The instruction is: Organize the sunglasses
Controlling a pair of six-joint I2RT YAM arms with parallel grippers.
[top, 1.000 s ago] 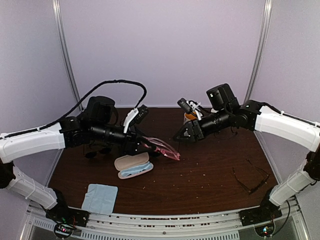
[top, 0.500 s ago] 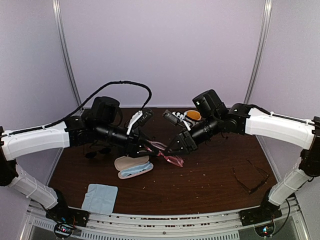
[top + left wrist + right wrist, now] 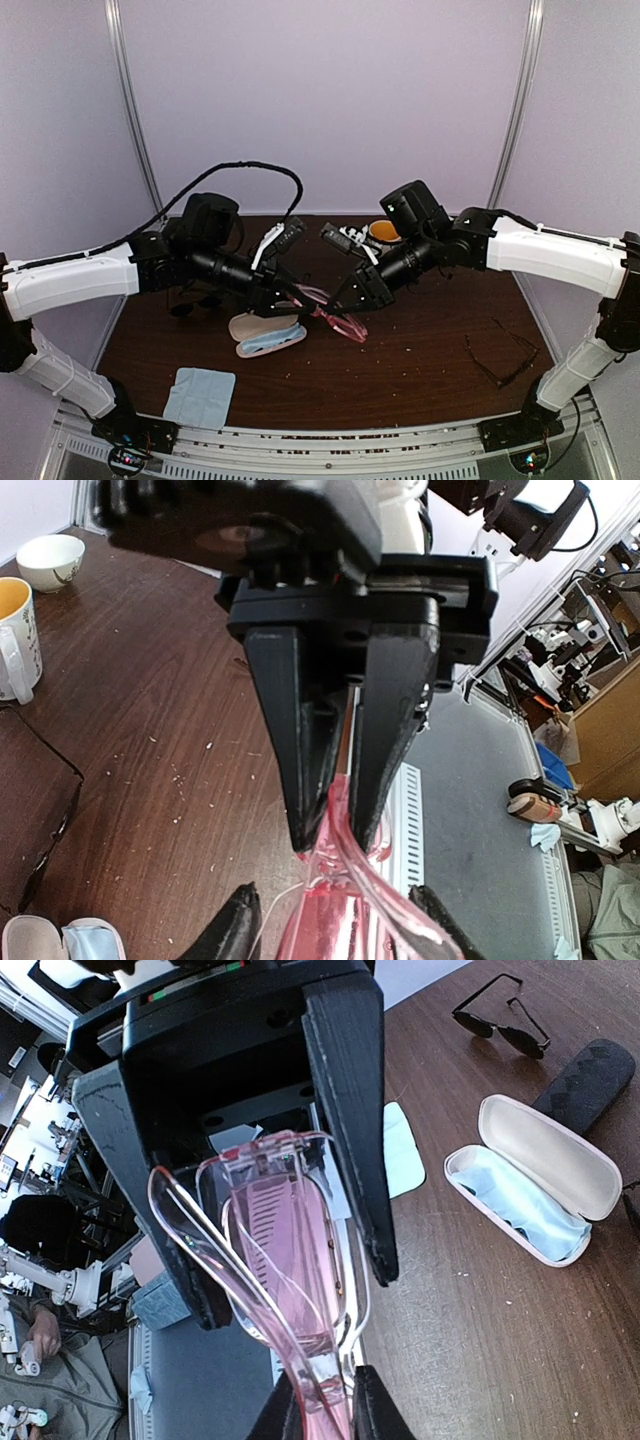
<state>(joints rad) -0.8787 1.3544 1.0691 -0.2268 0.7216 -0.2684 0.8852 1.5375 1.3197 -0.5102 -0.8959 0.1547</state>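
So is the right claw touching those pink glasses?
Touching: in the left wrist view, the right gripper pinches the frame of the pink sunglasses.

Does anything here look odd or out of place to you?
The pink sunglasses hang in midair, pinched by the left arm's fingers and the right arm's fingers at once. A thin black pair lies alone, arms splayed, near the table's right edge. Pale specks dot the wood.
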